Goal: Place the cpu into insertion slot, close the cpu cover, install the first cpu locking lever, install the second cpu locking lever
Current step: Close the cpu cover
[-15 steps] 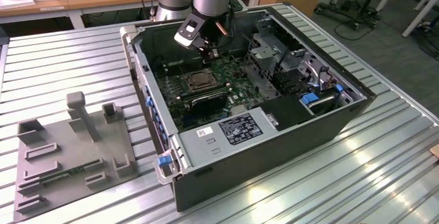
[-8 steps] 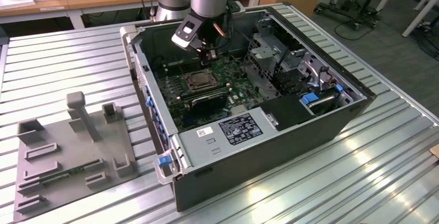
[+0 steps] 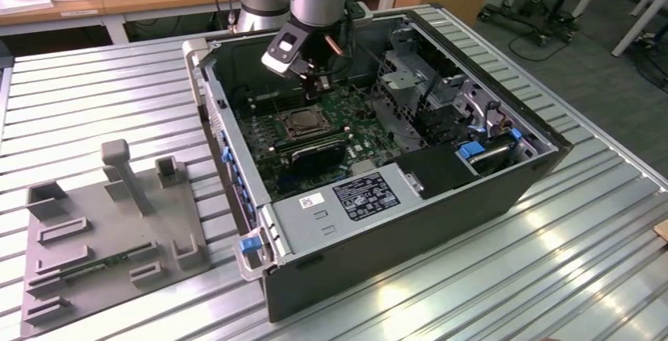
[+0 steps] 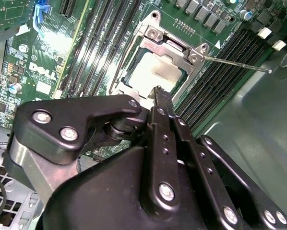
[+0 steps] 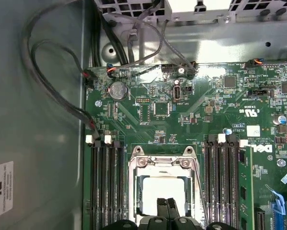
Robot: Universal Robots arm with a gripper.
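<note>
In the exterior view, a flat grey fixture plate with upright blocks point(image 3: 105, 239) lay at the exterior view's left on the ribbed metal bench point(image 3: 94, 98). Just beside it stood the open black computer case point(image 3: 418, 231). The arm reached down into the case, and the black gripper point(image 3: 318, 83) hung close above the small square silver-rimmed insertion slot point(image 3: 299, 122) in the green motherboard point(image 3: 345, 134).

The first wrist view looked straight down on the board and showed what the exterior view did not. Grey looped cables point(image 5: 42, 72) ran along the case wall, and a round silver coin battery point(image 5: 118, 89) sat near them. Long black memory slots point(image 5: 105, 187) flanked the socket on both sides, with a blue plastic clip point(image 5: 278, 206) at the far edge. The pale silvery square cpu point(image 5: 162, 189) sat in the slot. The thin metal-framed cpu cover point(image 5: 162, 163) lay down around it, so the chip showed through the open middle. The gripper's fingers point(image 5: 161, 207) were pressed together with nothing between them, and they hid part of the chip's near edge.

The second wrist view added a thin silver lever rod point(image 4: 239, 64) sticking out from the cover's hinge corner over the memory slots. The gripper's dark body blocked the socket's lower part.
</note>
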